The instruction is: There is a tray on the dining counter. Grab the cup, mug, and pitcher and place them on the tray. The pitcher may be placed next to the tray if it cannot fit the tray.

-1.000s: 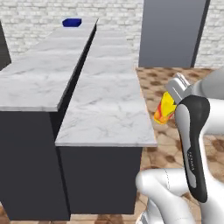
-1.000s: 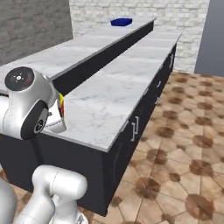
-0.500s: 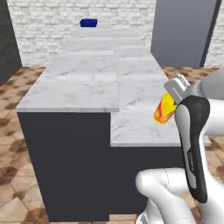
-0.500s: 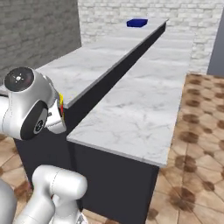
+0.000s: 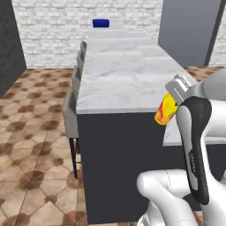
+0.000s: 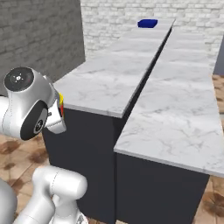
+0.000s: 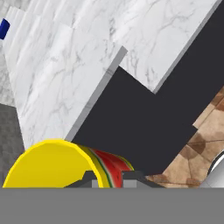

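I've got the cup (image 5: 166, 110) clenched in the gripper (image 5: 173, 102) — yellow with red-orange swirls, tilted, held up off the floor near the near end of the dining counter (image 5: 119, 73). From the hand camera the cup's (image 7: 57, 164) yellow mouth sits right at the bottom between the fingers, its striped side showing red. From the right base camera just a sliver of the cup (image 6: 61, 103) peeks past the arm's big white joint. The tray (image 5: 101, 23) — dark blue — sits at the far end of the marble top, well apart from me, close to the white brick wall (image 5: 57, 22). Grey stools (image 5: 73, 106) line the counter's left side, on the brown tile floor (image 5: 31, 154).
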### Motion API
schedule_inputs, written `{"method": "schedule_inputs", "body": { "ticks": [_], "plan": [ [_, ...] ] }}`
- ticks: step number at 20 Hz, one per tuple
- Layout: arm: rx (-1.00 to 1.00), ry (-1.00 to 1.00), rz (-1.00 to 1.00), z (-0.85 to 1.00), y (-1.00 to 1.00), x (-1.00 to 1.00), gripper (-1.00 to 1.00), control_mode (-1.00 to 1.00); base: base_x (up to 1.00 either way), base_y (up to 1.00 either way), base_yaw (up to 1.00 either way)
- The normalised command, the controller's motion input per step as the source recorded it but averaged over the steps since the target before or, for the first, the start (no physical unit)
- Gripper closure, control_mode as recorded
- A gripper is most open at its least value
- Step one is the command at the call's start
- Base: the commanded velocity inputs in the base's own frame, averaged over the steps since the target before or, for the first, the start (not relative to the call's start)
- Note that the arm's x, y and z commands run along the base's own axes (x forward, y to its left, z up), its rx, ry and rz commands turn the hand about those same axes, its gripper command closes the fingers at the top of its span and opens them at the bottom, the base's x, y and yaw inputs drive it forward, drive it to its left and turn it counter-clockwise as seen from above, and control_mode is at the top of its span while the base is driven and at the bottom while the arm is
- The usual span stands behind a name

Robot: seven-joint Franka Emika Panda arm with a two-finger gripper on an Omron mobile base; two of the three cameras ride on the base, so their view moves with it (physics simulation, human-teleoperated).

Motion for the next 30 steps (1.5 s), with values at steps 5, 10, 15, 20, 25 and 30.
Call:
{"method": "schedule_inputs", "body": {
  "ticks": [5,10,15,20,25,30],
  "plan": [
    [0.00,0.00,0.00,0.00,0.00,0.00,1.00,1.00,-0.10,1.00,-0.21],
    [0.00,0.00,0.00,0.00,0.00,0.00,1.00,1.00,0.00,1.00,-0.26],
    [0.00,0.00,0.00,0.00,0.00,0.00,1.00,1.00,0.00,1.00,-0.29],
    [0.00,0.00,0.00,0.00,0.00,0.00,1.00,1.00,0.20,1.00,-0.31],
    [0.00,0.00,0.00,0.00,0.00,0.00,1.00,1.00,0.65,1.00,-0.41],
    [0.00,0.00,0.00,0.00,0.00,0.00,1.00,1.00,0.96,1.00,-0.55]
  ]
}}
